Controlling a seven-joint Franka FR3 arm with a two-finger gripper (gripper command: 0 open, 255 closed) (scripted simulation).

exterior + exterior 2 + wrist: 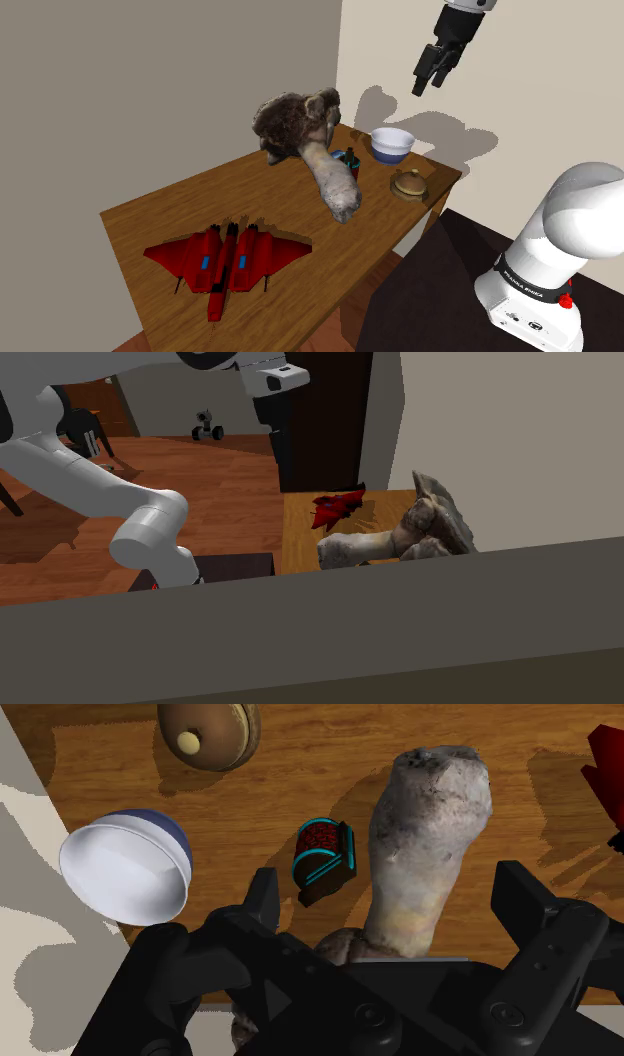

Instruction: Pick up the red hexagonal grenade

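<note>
Approach seems to be the step in hand: the claw (429, 87) is hovering high above the counter (200, 215), fingers spread, gripping nothing. The red grenade (325, 862) is lying just beside the white bowl (125, 869). Next it is needing a descent to straddle the grenade.

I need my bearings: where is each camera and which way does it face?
Shoulder view: beside the stand, looking down over the table; white arm and end effector show.
Second exterior view: low behind a grey ledge, looking across the table; white links show.
Wrist view: on the hand, looking down at the grenade; open fingers show.
Both exterior views share the red jet.
</note>
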